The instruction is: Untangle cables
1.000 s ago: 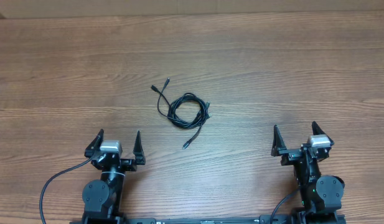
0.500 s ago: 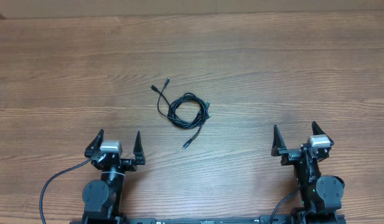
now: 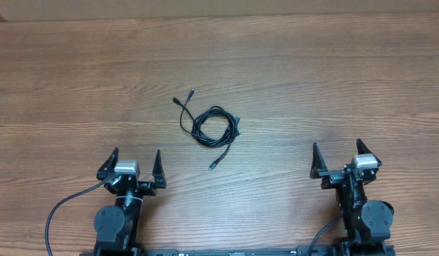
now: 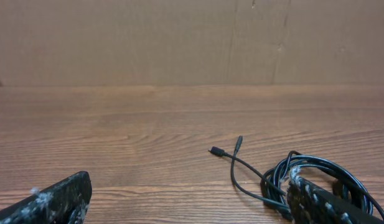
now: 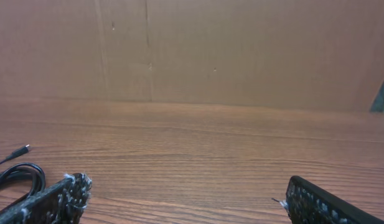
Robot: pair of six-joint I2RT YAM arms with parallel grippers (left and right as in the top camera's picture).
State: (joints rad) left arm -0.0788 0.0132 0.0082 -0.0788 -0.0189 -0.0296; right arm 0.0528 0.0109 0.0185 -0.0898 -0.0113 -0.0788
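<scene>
In your left wrist view, the cables (image 4: 279, 177) at lower right sit partly behind a black finger (image 4: 325, 204) and run off the bottom edge. Your right wrist view cuts them (image 5: 23, 167) at the left edge. Overhead, their crossings are too small to read.

Splayed jaws: left arm (image 3: 119, 215), right arm (image 3: 367, 213).

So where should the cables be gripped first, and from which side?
Probably the straight tail running from the cables toward the robot, just behind its plug. It lies flat, clear of the loops, so come down from above, jaws across the cord. The open left gripper is the nearer one.
</scene>
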